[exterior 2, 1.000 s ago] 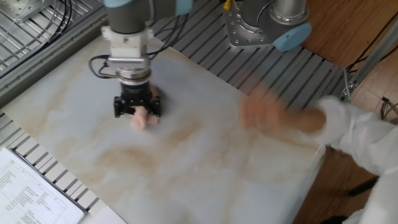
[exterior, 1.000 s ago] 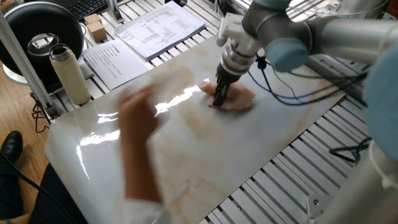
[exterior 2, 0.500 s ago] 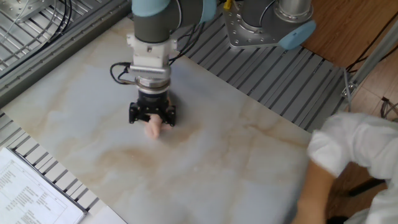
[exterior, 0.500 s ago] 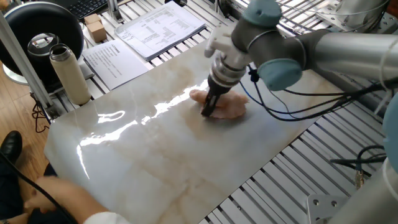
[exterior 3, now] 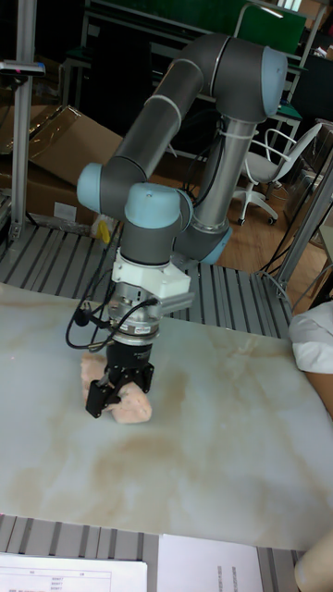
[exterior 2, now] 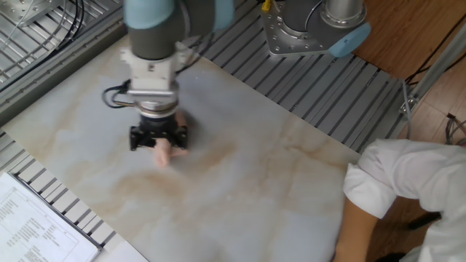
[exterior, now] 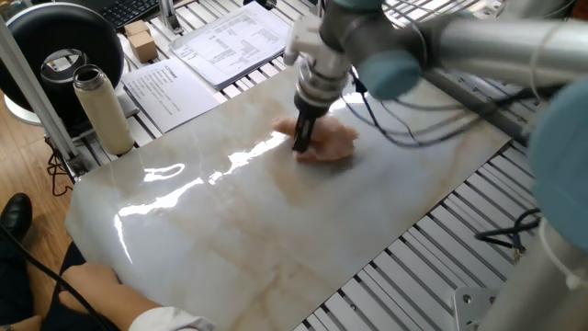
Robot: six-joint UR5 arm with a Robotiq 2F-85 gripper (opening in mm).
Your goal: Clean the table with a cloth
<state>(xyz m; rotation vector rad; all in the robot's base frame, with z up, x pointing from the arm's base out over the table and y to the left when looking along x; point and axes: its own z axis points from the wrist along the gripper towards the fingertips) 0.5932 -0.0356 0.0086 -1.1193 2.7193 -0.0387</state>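
Observation:
The cloth is a small pale pink rag, bunched up on the cream marble table. My gripper points straight down and is shut on the cloth, pressing it against the slab. In the other fixed view the gripper covers most of the cloth, leaving only a pink lobe showing below the fingers. The tall fixed view shows the gripper pinching the cloth on the left part of the table.
Printed paper sheets, a beige flask and a small box lie off the slab's far side. A person in white leans at the table's edge. Grey ribbed frame surrounds the slab; the arm's base stands there.
My gripper, shut on the cloth, has moved it a short way across the slab. The person's hand has withdrawn from over the table to its edge.

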